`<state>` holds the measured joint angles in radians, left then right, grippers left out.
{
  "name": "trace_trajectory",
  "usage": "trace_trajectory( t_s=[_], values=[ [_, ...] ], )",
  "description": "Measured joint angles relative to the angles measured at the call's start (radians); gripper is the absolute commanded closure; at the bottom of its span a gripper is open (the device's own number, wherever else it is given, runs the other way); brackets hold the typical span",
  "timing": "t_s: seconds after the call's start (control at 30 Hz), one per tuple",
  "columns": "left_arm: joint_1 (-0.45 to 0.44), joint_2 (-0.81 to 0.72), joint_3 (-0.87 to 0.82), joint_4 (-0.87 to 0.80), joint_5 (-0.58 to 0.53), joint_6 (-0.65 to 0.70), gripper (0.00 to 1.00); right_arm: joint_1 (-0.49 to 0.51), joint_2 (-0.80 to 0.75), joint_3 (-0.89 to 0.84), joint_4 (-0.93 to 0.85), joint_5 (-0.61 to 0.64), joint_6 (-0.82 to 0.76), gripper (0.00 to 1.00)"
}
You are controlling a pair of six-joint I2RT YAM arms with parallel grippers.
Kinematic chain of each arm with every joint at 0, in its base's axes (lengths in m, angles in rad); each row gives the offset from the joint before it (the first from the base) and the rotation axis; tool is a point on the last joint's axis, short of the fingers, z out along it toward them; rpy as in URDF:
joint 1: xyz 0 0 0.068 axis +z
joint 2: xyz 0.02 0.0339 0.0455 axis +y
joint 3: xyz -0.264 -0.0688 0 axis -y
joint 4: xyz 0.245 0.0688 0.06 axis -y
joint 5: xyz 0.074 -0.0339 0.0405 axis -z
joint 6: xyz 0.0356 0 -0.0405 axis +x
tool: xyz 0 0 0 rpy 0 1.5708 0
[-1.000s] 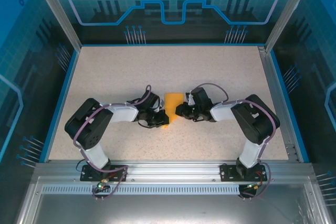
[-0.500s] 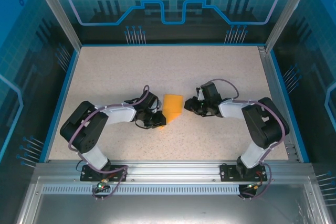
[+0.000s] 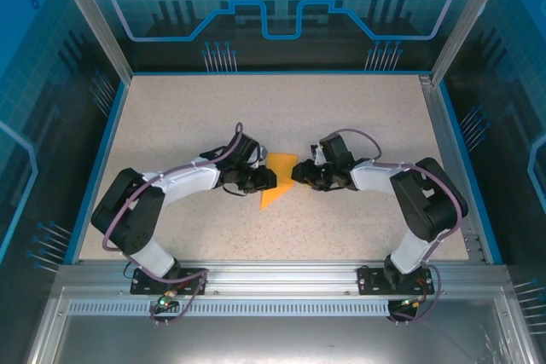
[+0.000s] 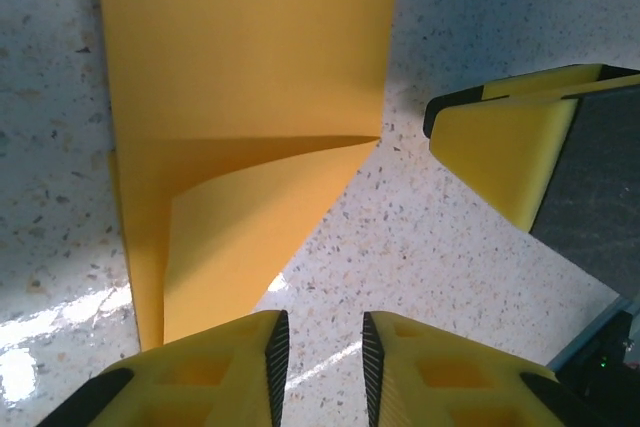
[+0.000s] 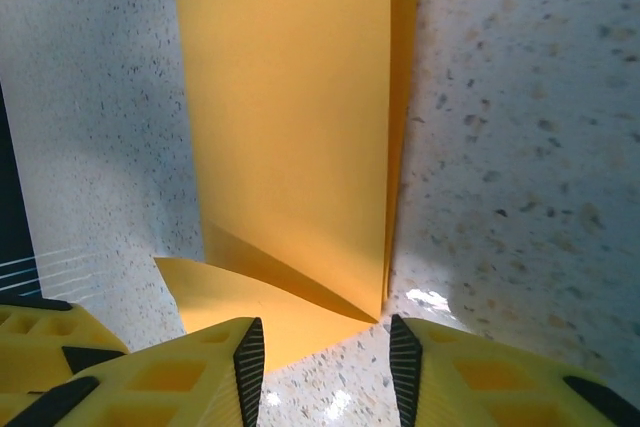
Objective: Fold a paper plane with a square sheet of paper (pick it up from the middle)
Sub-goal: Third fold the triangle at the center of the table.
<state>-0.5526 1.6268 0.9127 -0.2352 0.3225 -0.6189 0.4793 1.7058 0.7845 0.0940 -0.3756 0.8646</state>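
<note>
The square sheet of paper [image 3: 278, 183] is orange-yellow and lies flat on the speckled table, folded lengthwise, with its near end narrowing to a point like a paper plane's nose. My left gripper [image 3: 267, 179] is at its left edge and my right gripper [image 3: 298, 174] at its right edge. In the left wrist view the folded sheet [image 4: 250, 77] lies ahead of my left gripper [image 4: 320, 372], which is open over bare table. In the right wrist view a loose flap of the sheet [image 5: 290, 127] reaches toward my right gripper [image 5: 325, 372], which is open with nothing clamped.
A yellow finger of the right gripper [image 4: 500, 162] stands close by in the left wrist view. The table [image 3: 281, 108] is bounded by a blue rim and metal frame posts [image 3: 92, 19]. Open tabletop lies behind and to both sides.
Both grippers have opened. The right gripper drew back, then returned to the sheet's right edge. The left gripper moved up to the left edge. The sheet's near end now shows a point.
</note>
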Motion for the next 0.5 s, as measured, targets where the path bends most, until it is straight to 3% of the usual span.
trace_trajectory(
  t_s=[0.5],
  values=[
    [0.042,0.128,0.013,-0.022,-0.072,0.018,0.79,0.044,0.038,0.025,-0.027,0.019,0.049,0.56]
  ],
)
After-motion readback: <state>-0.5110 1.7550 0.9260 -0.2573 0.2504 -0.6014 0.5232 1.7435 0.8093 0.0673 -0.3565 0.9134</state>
